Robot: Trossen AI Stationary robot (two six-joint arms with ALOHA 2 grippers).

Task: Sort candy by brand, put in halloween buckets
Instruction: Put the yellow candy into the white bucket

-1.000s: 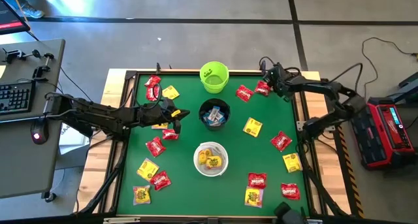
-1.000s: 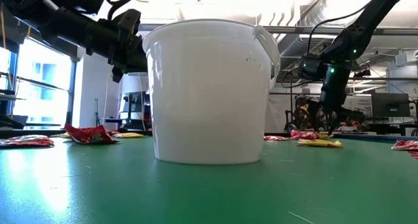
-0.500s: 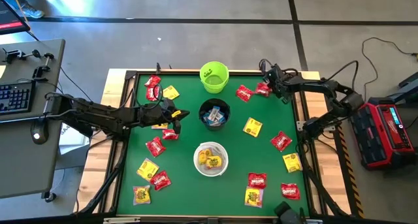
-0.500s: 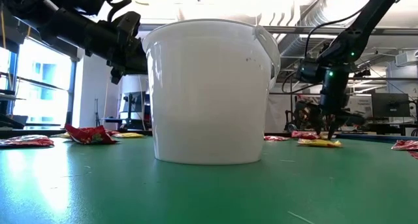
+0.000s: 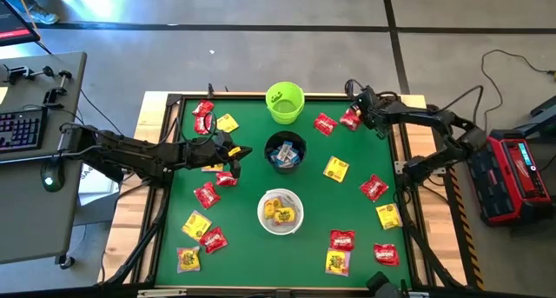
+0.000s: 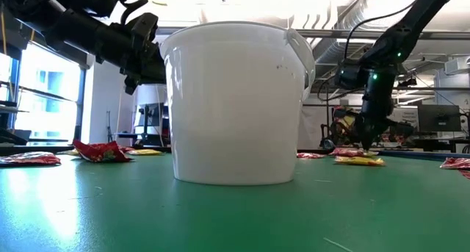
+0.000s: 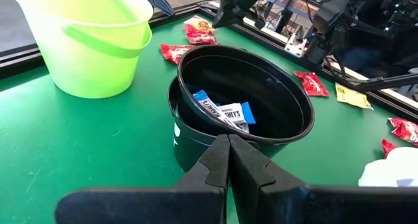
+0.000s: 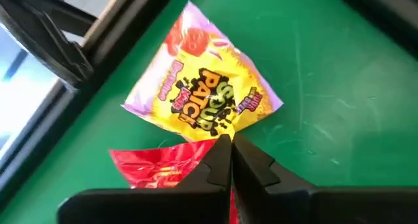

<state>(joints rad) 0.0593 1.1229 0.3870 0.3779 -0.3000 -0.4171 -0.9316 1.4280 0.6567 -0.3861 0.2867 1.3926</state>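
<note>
Three halloween buckets stand in a row down the green table's middle: lime green (image 5: 285,102) farthest, black (image 5: 285,151) with blue-and-white candy (image 7: 222,112) inside, and white (image 5: 281,210) nearest with yellow packets. My left gripper (image 5: 236,152) hangs shut and empty above the table, just left of the black bucket (image 7: 241,100). My right gripper (image 5: 353,115) is at the far right corner, pointing steeply down, shut at a red candy packet (image 8: 157,168). That packet lies against a yellow packet (image 8: 202,103). My right gripper pinches the red packet at its upper edge (image 8: 210,149) between its two fingers, coming from above on a steep slant. The fingers hide how much of the edge they have. The packet lies flat on the table, next to the yellow packet's corner.
Red and yellow packets lie scattered on the left (image 5: 206,195), on the right (image 5: 373,188) and near the front edge (image 5: 341,240). Another red packet (image 5: 325,124) lies just left of my right gripper. The table's raised frame (image 5: 395,98) runs close behind that gripper.
My right gripper has shut from partly open, over the red and yellow packets at the far right corner, staying in about the same place. The packets have not visibly moved.
</note>
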